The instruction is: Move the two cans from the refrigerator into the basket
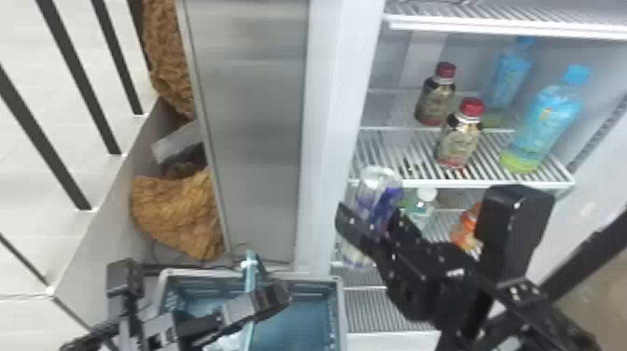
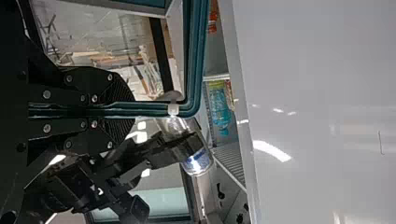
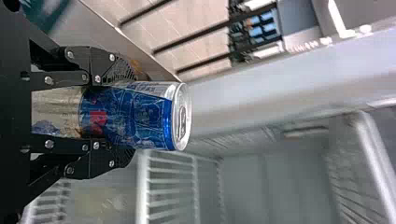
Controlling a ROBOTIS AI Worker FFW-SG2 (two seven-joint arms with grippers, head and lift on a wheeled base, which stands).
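A blue-and-silver can (image 1: 380,186) is gripped between the jaws of the right gripper (image 1: 372,226), held in front of the refrigerator shelf (image 1: 490,184). The raised handle (image 1: 251,275) of the blue basket (image 1: 341,312) is clamped in the jaws of the left gripper (image 1: 270,298).

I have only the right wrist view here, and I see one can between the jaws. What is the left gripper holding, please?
Observer: The left gripper has its jaws shut on the teal handle of the basket.
Operator: Thank you. Are there some bottles standing in the refrigerator?
Observer: Yes, in the refrigerator, two red-capped bottles share one shelf with two blue-capped bottles.
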